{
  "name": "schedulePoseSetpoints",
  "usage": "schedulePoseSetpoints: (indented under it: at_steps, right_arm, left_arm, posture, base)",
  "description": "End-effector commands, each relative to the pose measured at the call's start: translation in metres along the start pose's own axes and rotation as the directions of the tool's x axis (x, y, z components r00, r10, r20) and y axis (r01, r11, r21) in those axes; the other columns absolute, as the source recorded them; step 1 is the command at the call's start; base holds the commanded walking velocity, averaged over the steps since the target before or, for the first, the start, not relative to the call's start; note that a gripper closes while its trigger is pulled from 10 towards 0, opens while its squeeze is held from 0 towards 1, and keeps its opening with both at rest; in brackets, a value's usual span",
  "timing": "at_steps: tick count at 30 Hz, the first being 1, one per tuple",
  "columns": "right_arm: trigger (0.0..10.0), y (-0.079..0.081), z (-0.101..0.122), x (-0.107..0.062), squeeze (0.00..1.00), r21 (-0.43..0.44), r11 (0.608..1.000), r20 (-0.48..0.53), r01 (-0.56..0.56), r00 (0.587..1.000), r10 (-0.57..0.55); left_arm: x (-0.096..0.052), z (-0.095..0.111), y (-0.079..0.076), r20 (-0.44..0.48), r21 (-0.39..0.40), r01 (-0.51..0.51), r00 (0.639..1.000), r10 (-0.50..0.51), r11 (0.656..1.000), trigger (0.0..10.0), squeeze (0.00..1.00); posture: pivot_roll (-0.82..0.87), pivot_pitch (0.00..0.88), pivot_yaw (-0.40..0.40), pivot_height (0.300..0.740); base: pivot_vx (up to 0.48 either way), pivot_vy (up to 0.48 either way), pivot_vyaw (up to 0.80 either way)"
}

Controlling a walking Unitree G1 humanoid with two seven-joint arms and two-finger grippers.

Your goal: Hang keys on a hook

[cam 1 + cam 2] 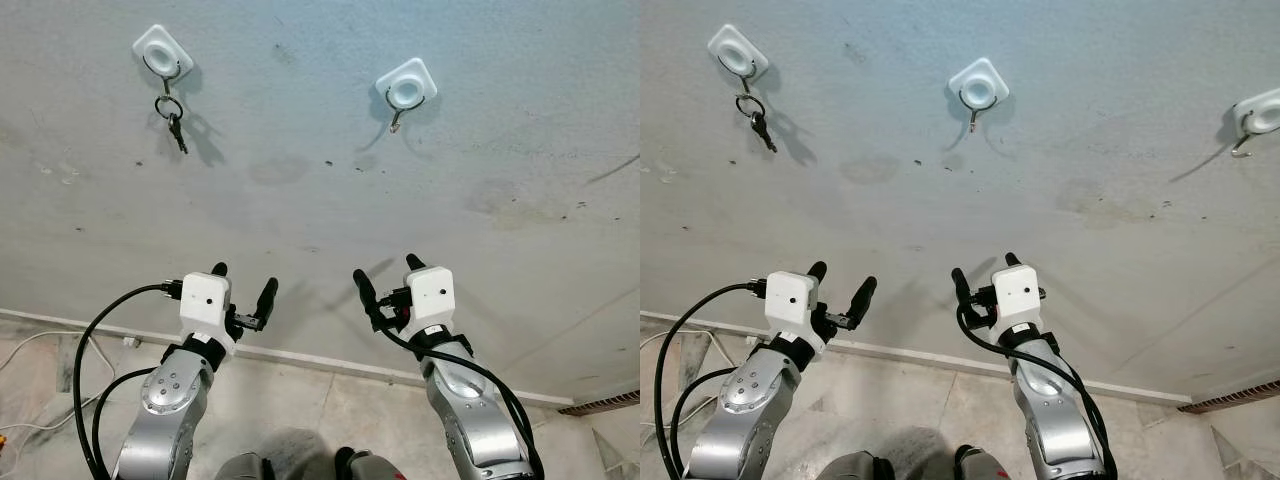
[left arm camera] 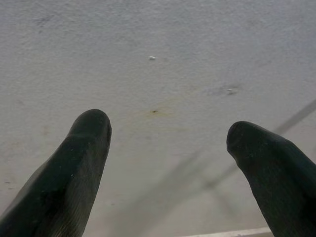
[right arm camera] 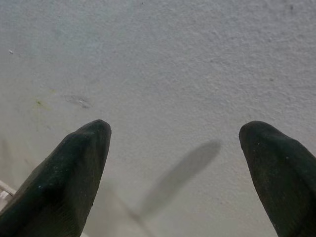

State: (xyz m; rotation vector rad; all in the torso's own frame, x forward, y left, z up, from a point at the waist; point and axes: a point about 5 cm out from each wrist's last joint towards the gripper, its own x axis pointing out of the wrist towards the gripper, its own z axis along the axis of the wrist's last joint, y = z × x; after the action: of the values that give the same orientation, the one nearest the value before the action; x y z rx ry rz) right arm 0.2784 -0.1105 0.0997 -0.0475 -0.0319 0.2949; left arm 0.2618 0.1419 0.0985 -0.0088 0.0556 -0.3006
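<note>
A small bunch of dark keys (image 1: 173,118) on a metal ring hangs from the white hook (image 1: 162,50) at the upper left of the grey wall. The middle white hook (image 1: 406,88) carries nothing, and neither does a third hook (image 1: 1260,115) at the far right. Both arms are raised in front of the wall, well below the hooks. My left gripper (image 1: 243,281) is open and holds nothing. My right gripper (image 1: 388,272) is open too, also with nothing in it. In the wrist views each pair of black fingers (image 2: 84,148) (image 3: 79,153) stands wide apart over bare wall.
A white skirting strip (image 1: 300,357) runs along the foot of the wall above a tiled floor (image 1: 330,410). White cables (image 1: 40,345) lie on the floor at the left. A floor grate (image 1: 605,404) sits at the lower right.
</note>
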Motion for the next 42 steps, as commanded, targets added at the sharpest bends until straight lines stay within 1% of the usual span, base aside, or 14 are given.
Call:
schedulePoseSetpoints:
  at_steps: [1,6,37,42]
  right_arm:
    - [10.0,0.0002,0.0019,-0.0012,0.00,0.006,1.000,0.009,-0.001,1.000,0.001]
    - [10.0,-0.0004,0.0021,-0.0021,0.00,0.002,1.000,0.013,0.000,1.000,0.000]
    - [10.0,0.0004,0.0032,-0.0011,0.00,0.008,1.000,0.017,-0.001,1.000,0.001]
    - [10.0,0.0007,0.0032,-0.0010,0.00,0.008,1.000,0.016,-0.002,1.000,0.002]
  left_arm:
    - [-0.0019,-0.0027,-0.0006,-0.020,-0.009,0.008,1.000,-0.008,1.000,10.0,0.00]
    - [0.0000,-0.0016,0.0027,-0.026,-0.010,-0.002,1.000,0.001,1.000,10.0,0.00]
    - [0.0005,-0.0004,0.0014,-0.028,-0.002,-0.004,1.000,0.004,1.000,10.0,0.00]
    - [0.0004,-0.0008,0.0014,-0.031,-0.003,-0.004,1.000,0.004,1.000,10.0,0.00]
  posture:
    - [-0.03,0.156,0.018,0.740]
    - [-0.03,0.159,0.020,0.740]
    - [-0.04,0.170,0.022,0.740]
    - [-0.04,0.172,0.021,0.740]
  base:
    - [0.000,0.000,0.00]
    - [0.000,0.000,0.00]
    - [0.000,0.000,0.00]
    - [-0.291,0.000,0.00]
